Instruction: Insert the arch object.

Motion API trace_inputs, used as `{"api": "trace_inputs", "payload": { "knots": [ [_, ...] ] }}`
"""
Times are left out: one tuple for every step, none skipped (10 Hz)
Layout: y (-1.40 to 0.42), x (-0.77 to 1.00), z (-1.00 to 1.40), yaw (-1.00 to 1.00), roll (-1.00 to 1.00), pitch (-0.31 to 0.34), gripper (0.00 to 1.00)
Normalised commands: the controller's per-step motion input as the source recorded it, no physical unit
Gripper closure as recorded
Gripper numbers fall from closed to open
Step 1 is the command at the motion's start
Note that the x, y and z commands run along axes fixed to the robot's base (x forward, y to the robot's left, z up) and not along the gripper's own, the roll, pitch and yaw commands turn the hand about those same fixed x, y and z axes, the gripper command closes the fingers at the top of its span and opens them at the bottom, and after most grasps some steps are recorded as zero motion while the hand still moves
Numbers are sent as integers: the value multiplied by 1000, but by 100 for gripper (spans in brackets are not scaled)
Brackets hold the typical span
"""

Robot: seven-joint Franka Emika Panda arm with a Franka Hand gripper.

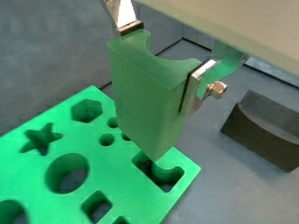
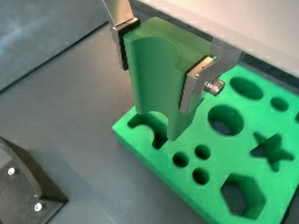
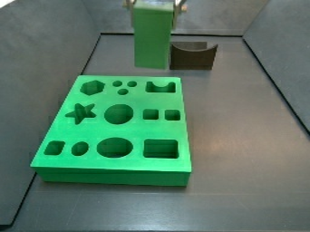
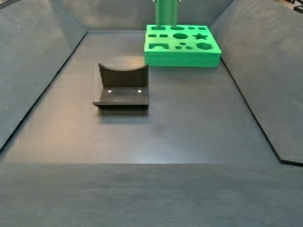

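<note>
The arch object [image 1: 149, 96] is a tall bright-green block, held upright, and also shows in a wrist view [image 2: 158, 83]. My gripper [image 1: 163, 57] is shut on its upper part, one silver finger [image 2: 197, 83] on each side. Its lower end hangs over the arch-shaped cut-out [image 2: 145, 128] at a corner of the green holed board [image 1: 47, 171]. It does not touch the board. In a side view the arch object [image 3: 151, 34] stands above the far edge of the board [image 3: 115, 159], with the gripper [image 3: 155, 4] at the frame's top. It also shows in a side view [image 4: 166, 11].
A squat dark block with a U-shaped notch [image 3: 191, 54] stands on the floor beyond the board and shows in both side views [image 4: 122, 86] and a wrist view [image 1: 263, 131]. Dark sloping walls [image 3: 273, 72] enclose the floor.
</note>
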Motion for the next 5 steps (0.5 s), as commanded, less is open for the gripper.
{"api": "trace_inputs", "payload": {
  "knots": [
    [69, 223, -866, 429, 153, -84, 100],
    [-129, 0, -549, 111, 76, -36, 100],
    [-171, 0, -226, 0, 0, 0, 100],
    [-137, 120, -203, -57, 0, 20, 100],
    [0, 203, -380, -163, 77, 71, 100]
  ]
}}
